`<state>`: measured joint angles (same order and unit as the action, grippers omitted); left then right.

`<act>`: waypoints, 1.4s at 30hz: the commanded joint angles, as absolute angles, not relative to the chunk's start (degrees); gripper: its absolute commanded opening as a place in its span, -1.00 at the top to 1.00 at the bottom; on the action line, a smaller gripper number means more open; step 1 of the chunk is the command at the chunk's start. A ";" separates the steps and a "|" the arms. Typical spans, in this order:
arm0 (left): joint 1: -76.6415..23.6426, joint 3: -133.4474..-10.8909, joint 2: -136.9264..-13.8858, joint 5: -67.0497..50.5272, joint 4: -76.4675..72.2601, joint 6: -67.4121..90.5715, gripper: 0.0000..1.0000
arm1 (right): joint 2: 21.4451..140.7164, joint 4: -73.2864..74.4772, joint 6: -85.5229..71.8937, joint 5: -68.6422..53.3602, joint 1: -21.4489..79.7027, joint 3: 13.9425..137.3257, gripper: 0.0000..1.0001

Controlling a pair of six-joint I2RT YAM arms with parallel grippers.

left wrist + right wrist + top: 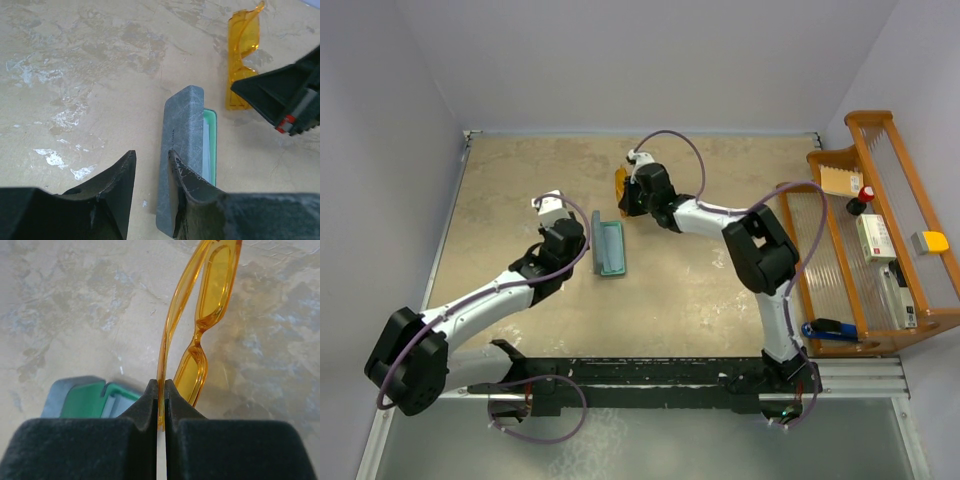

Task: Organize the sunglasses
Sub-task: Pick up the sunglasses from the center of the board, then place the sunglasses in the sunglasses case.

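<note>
The sunglasses (205, 310), orange and translucent, are held up over the back middle of the table (620, 182) and show top right in the left wrist view (240, 55). My right gripper (161, 390) is shut on one thin temple arm of them (627, 190). The open case (609, 248) lies just in front, with a grey lid (182, 130) and green lining (212, 135). My left gripper (152, 175) stands at the case's left side (582, 245), jaws apart. Its right finger (187, 182) overlaps the lid's edge, and bare table shows between the left finger and the lid.
A wooden rack (840, 290) along the right wall holds boxes, a small bottle and a blue-handled tool. Walls close the table's left, back and right sides. The tabletop (720, 290) is mottled beige.
</note>
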<state>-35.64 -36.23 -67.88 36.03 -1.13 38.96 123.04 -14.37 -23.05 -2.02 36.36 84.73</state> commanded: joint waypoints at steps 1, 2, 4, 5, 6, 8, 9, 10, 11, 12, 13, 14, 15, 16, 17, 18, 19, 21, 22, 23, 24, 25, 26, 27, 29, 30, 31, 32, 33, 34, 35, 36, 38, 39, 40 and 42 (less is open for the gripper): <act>-35.22 -36.74 -65.90 36.04 -2.66 39.11 0.41 | 112.84 -20.00 -23.79 0.12 36.30 78.37 1.00; -35.23 -36.78 -65.85 36.19 -2.43 39.02 0.41 | 111.07 -20.03 -23.88 0.36 36.22 76.66 1.00; -35.20 -36.66 -65.54 36.45 -2.44 39.10 0.41 | 107.25 -20.08 -24.23 0.45 36.06 73.21 1.00; -35.26 -36.63 -65.41 36.55 -2.41 39.11 0.42 | 105.45 -20.11 -24.42 0.37 36.06 71.51 1.00; -35.25 -36.57 -65.38 36.64 -2.44 39.19 0.42 | 103.69 -20.23 -24.88 0.06 36.02 69.75 1.00; -35.24 -36.56 -65.40 36.60 -2.42 39.35 0.42 | 99.92 -20.47 -25.70 -0.76 36.06 66.38 1.00; -35.20 -36.49 -65.39 36.57 -2.44 39.47 0.42 | 98.34 -20.60 -25.76 -0.69 36.07 64.80 1.00; -35.24 -36.33 -65.32 36.35 -2.56 39.57 0.42 | 97.02 -20.92 -25.75 -0.15 36.11 63.47 1.00; -35.31 -36.11 -65.36 36.06 -2.64 39.56 0.42 | 95.65 -21.20 -25.97 -0.29 36.12 62.12 1.00; -35.29 -35.81 -65.32 35.98 -2.67 39.61 0.42 | 94.41 -21.38 -26.75 -1.20 36.12 60.76 1.00; -35.33 -35.44 -65.31 36.02 -2.82 39.81 0.42 | 93.33 -22.04 -27.75 -2.28 36.07 59.22 1.00; -35.31 -34.97 -65.22 35.98 -2.96 40.00 0.42 | 92.32 -22.71 -28.70 -3.12 36.19 57.76 1.00; -35.33 -34.48 -65.21 35.94 -3.06 40.34 0.42 | 91.47 -23.46 -29.71 -3.80 36.33 56.45 1.00; -35.29 -33.85 -65.15 36.13 -3.22 40.98 0.42 | 90.73 -24.68 -30.28 -4.23 36.68 55.11 1.00; -35.33 -33.13 -65.11 36.20 -3.58 41.56 0.42 | 90.31 -25.12 -30.69 -4.19 37.16 54.34 1.00; -35.27 -32.27 -65.17 36.10 -4.28 42.18 0.42 | 90.08 -25.21 -30.82 -3.95 37.82 53.76 1.00; -35.40 -31.26 -65.21 35.63 -5.12 42.63 0.42 | 89.97 -25.41 -30.96 -3.88 38.44 53.33 1.00; -35.61 -29.70 -65.76 34.19 -7.06 43.35 0.42 | 89.98 -26.56 -31.80 -4.23 39.51 52.38 1.00; -35.77 -29.32 -66.22 33.90 -7.27 43.79 0.42 | 90.00 -27.34 -32.32 -4.52 40.07 52.31 1.00; -36.04 -29.08 -66.71 33.85 -7.41 44.07 0.42 | 90.08 -28.02 -32.56 -4.78 40.59 51.07 1.00; -36.36 -28.87 -67.11 33.99 -7.51 44.14 0.42 | 90.16 -28.45 -32.63 -4.72 41.10 50.50 1.00; -36.68 -28.71 -67.46 34.20 -7.56 44.22 0.42 | 90.24 -29.10 -32.92 -4.71 41.52 50.12 1.00; -36.98 -28.52 -67.57 34.38 -7.56 44.27 0.42 | 90.45 -29.93 -33.33 -5.12 41.85 49.52 1.00; -37.07 -28.10 -67.50 34.51 -7.65 44.48 0.42 | 90.86 -30.57 -33.98 -5.79 41.94 49.22 1.00; -37.07 -27.09 -67.26 34.48 -8.15 44.75 0.42 | 91.56 -32.15 -35.09 -7.09 42.19 48.61 1.00; -37.07 -26.77 -67.12 34.26 -8.40 44.90 0.42 | 91.96 -32.69 -35.49 -7.45 42.31 48.42 1.00; -37.09 -26.50 -67.07 33.95 -8.55 45.08 0.42 | 92.40 -33.22 -35.81 -7.67 42.52 48.28 1.00; -37.13 -26.32 -67.09 33.73 -8.67 45.15 0.42 | 92.88 -33.80 -36.18 -7.91 42.77 48.11 1.00; -37.06 -26.21 -67.13 33.59 -8.70 45.27 0.42 | 93.43 -34.43 -36.47 -8.10 42.92 48.08 1.00; -37.16 -26.00 -67.15 33.47 -8.82 45.42 0.42 | 93.95 -34.99 -36.70 -8.29 43.17 48.08 1.00; -37.18 -25.91 -67.15 33.34 -8.96 45.43 0.42 | 94.44 -35.71 -36.94 -8.53 43.42 48.05 1.00; -37.13 -25.83 -67.15 33.31 -8.96 45.51 0.42 | 95.07 -36.52 -37.21 -8.65 43.56 48.07 1.00; -37.13 -25.52 -66.99 33.16 -9.14 45.70 0.42 | 96.36 -37.90 -37.73 -8.85 43.67 48.28 1.00; -37.13 -25.39 -66.89 33.03 -9.20 45.70 0.42 | 97.10 -38.49 -38.05 -8.95 43.71 48.40 1.00; -37.15 -25.18 -66.86 32.91 -9.33 45.70 0.42 | 97.73 -39.24 -38.39 -8.96 43.77 48.46 1.00; -37.24 -24.84 -66.84 32.79 -9.40 45.68 0.42 | 98.92 -41.17 -39.18 -8.96 44.02 48.41 1.00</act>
